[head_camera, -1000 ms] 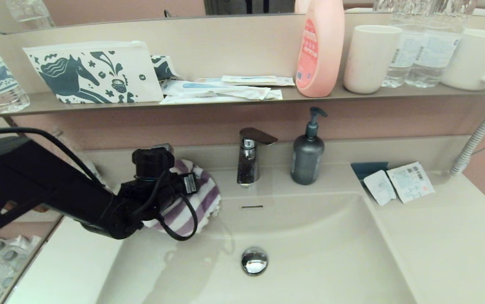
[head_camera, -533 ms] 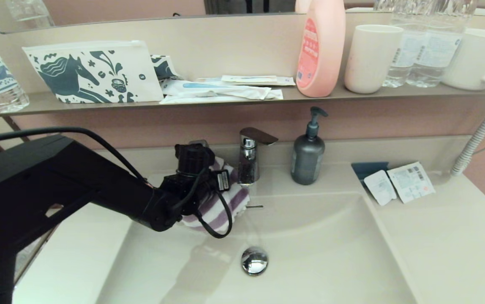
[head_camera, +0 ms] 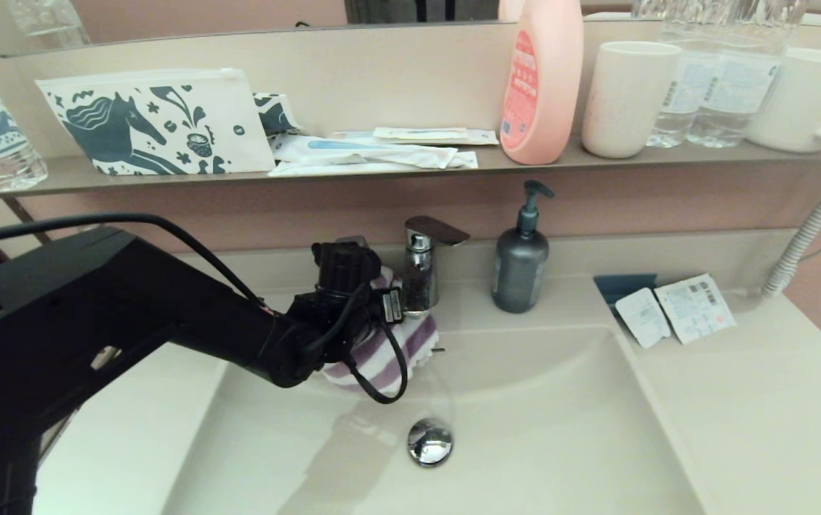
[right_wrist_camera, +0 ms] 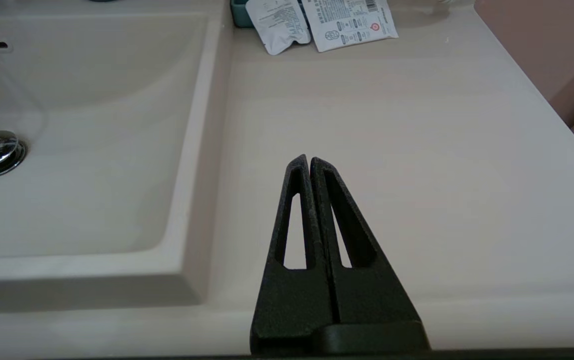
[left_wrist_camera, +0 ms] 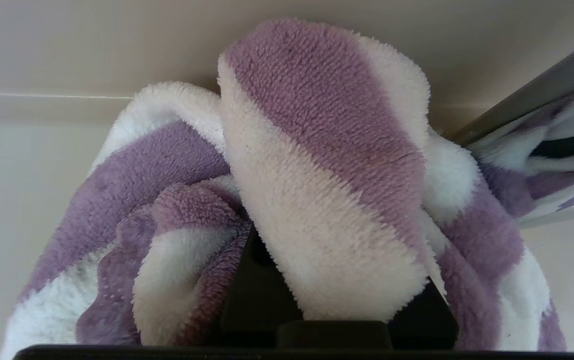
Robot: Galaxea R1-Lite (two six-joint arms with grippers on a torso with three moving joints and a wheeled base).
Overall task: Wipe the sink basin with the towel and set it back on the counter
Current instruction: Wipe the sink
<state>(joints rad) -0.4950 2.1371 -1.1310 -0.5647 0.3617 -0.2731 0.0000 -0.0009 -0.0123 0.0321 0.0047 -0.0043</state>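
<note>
Towel being wiped along the far wall of the basin

The towel [head_camera: 389, 349], bunched and clamped in the left hand [head_camera: 375, 336], is pressing against the far wall of the sink basin [head_camera: 539, 429], just left of the tap [head_camera: 421, 268] and above the drain plug [head_camera: 430, 441]. Wiping is looking to be under way, with the right part of the basin seemingly not yet reached and the return to the surface [head_camera: 761, 400] not yet done. The right hand [right_wrist_camera: 309, 162], fingers together, is hovering over the near right surface.

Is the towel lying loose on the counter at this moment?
No: the towel is bunched in the left gripper at the back wall of the sink basin, just beside the faucet.
</note>
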